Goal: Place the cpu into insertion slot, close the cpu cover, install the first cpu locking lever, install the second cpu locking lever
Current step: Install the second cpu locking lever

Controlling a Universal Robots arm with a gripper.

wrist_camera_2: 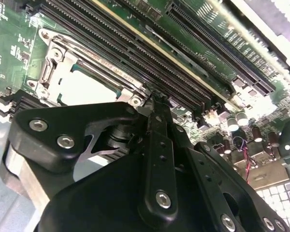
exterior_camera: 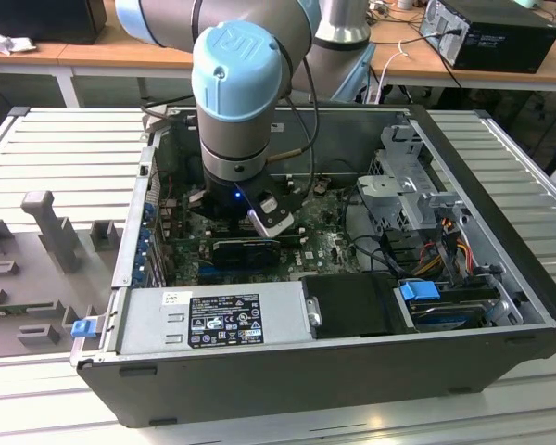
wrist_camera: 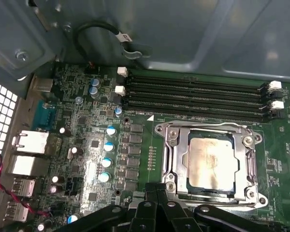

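cpu [wrist_camera: 210,162] sat in insertion slot [wrist_camera: 170,159] | cpu cover [wrist_camera: 246,166] lay closed | gripper [wrist_camera: 157,195] beside socket edge, fingers clenched together, grasping nothing

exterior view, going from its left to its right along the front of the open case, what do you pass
Blue latch → grey power supply with its label → black cover panel → blue drive tab → the case's right wall.

The cpu [wrist_camera: 211,163] is seated in the insertion slot [wrist_camera: 241,193], framed by the cpu cover [wrist_camera: 180,162], which is lowered flat around it. Four long memory slots [wrist_camera: 193,99] are seen just beside the slot, running parallel to one edge. The gripper [wrist_camera: 157,212] is positioned at the slot's opposite edge.
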